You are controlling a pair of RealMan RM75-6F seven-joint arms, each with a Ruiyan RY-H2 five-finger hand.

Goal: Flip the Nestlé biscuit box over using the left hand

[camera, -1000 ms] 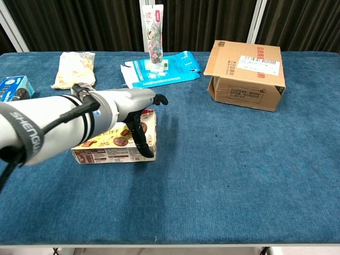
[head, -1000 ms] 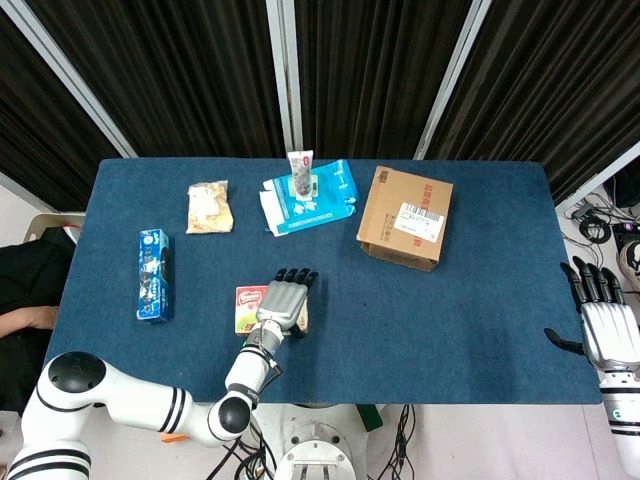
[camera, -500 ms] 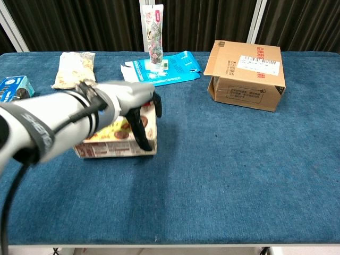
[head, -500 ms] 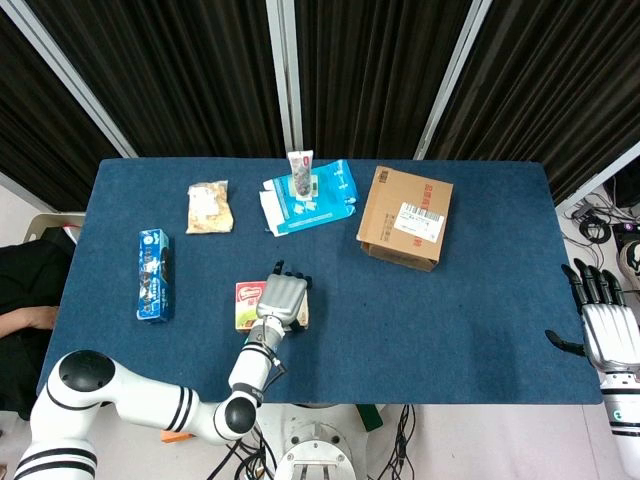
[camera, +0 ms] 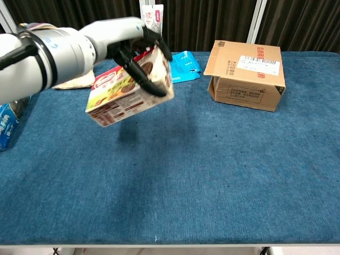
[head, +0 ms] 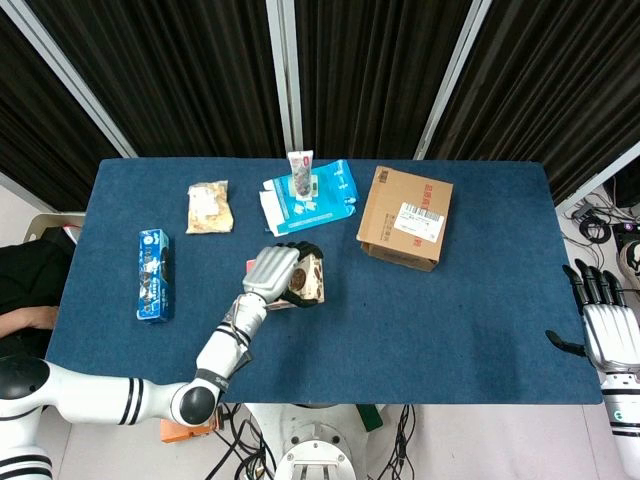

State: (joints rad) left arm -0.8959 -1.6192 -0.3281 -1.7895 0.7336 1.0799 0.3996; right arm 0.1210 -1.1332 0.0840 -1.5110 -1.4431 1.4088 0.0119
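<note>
The Nestlé biscuit box [camera: 127,90], red and white with biscuit pictures, hangs tilted in the air above the blue table, its right end higher. My left hand [camera: 139,47] grips it from above, dark fingers wrapped over its right end. From the head view, the left hand [head: 272,270] covers most of the box [head: 307,279], of which only the right end shows. My right hand [head: 609,330] is beyond the table's right edge, fingers spread, holding nothing.
A cardboard box [camera: 246,73] stands at the back right. A blue flattened packet [camera: 169,68] and an upright tube [camera: 153,22] sit at back centre. A snack bag [head: 208,207] and a blue carton [head: 153,273] lie on the left.
My left hand has closed around the biscuit box and lifted it off the table, carrying it up and slightly away from me; the box now tilts in the air. The right hand stayed still.
</note>
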